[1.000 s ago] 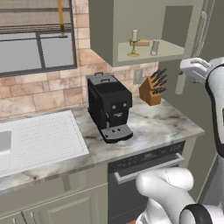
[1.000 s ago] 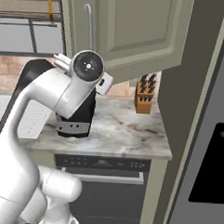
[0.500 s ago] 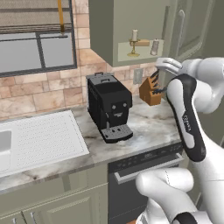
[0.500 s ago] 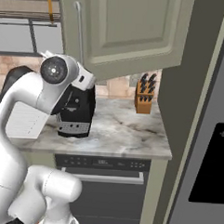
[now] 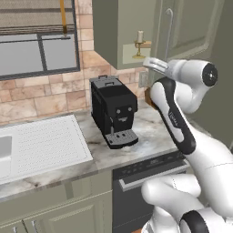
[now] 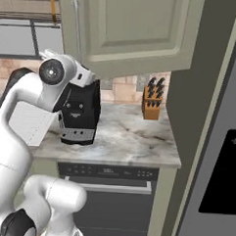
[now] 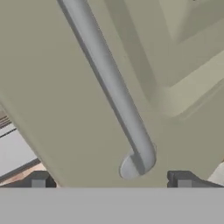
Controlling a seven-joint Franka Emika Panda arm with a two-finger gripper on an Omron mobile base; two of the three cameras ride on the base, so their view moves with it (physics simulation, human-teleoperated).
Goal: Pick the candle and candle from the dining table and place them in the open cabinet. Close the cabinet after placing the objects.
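On the cabinet shelf (image 5: 144, 44), a cream candle (image 5: 140, 36) is standing upright in a gold holder (image 5: 139, 49), near the shelf's front edge. The second candle is not distinguishable there. The cabinet (image 5: 123, 32) is hanging above the table (image 5: 150, 132), and its door (image 6: 139, 28) is standing partly open, swung out toward the cameras.

In the hand view, the tool (image 7: 111, 180) is facing the door panel at close range. Its two dark fingertips (image 7: 39, 180) are standing wide apart, with nothing between them. The lower end of the silver handle (image 7: 131, 148) is lying just above the gap between the fingertips. Contact with the handle cannot be confirmed.

In the left base view, the arm (image 5: 175, 123) is rising from the lower right and bending toward the door. In the right base view, the arm's wrist is sitting just below the door's lower left corner, beside the handle.

On the table, a black coffee machine (image 5: 113, 111) is standing against the brick wall (image 5: 41, 98). A knife block (image 6: 152, 104) is standing to its right, near the wall. A white sink (image 5: 27, 145) is lying at the left. A dark oven front (image 6: 109, 188) is sitting below the table edge.
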